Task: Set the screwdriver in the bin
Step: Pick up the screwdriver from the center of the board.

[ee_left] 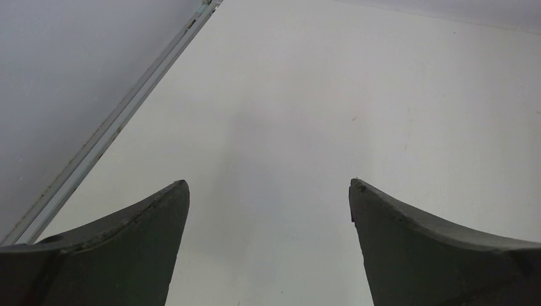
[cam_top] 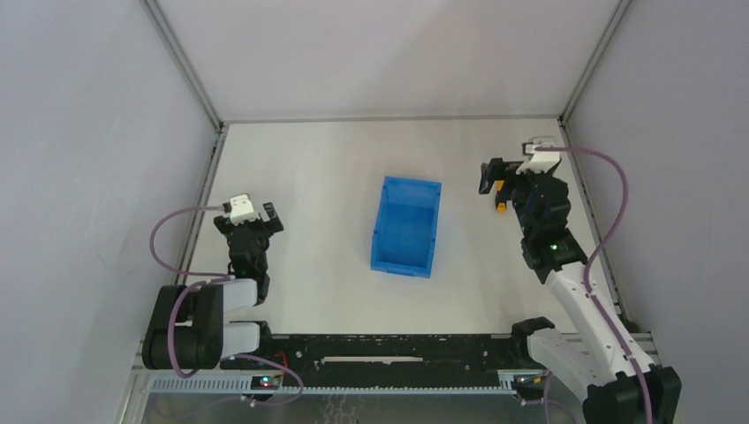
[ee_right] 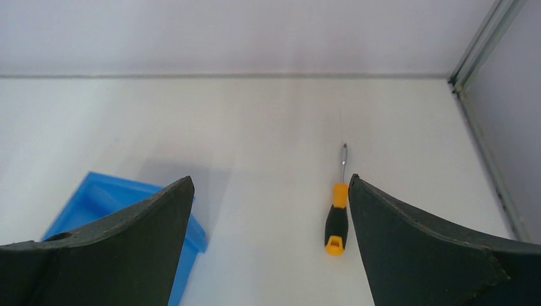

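Step in hand, as judged: the approach for the pick-up.

The right gripper is hovering over the table with its jaws standing fully wide, holding nothing and touching nothing. The screwdriver is lying flat on the table between the jaws but off-centre. It is just beside the finger on the 3 o'clock side of the wrist view, with its shaft pointing to 12 o'clock and its handle end to 6 o'clock. The bin is sitting mid-table. In the overhead view the screwdriver is lying at about 3 o'clock from it, apart from it.

Recommendation: the gripper is needing a small shift toward 3 o'clock to centre the handle. A straight descent should follow, closing across the yellow-and-black handle rather than the thin shaft.

Risk: a finger landing on the handle and rolling it away.

The left gripper is idling wide open over the table, holding nothing.
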Tool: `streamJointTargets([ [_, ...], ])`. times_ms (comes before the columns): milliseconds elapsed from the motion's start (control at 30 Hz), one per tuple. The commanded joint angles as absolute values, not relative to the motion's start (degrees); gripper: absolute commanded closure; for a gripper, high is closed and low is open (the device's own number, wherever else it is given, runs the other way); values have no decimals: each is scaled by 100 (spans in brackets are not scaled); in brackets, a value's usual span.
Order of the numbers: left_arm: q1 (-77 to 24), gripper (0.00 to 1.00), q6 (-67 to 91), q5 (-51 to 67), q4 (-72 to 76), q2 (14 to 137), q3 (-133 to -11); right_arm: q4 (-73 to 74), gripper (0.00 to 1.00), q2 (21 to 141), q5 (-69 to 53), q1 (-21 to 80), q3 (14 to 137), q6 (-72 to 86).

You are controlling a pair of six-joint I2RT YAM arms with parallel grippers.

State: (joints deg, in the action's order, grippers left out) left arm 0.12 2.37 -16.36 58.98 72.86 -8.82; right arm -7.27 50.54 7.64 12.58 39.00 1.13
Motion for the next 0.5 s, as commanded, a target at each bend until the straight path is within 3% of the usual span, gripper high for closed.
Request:
streamJointTargets([
  [0,-18,0,97,-1728,6082,7225,-1099,469,0,4914,1004,1296,4872,52],
  [467,-18,0,97,-1727,6085,7224,-1100,1861,0,5276,1326,1191,7255,20],
])
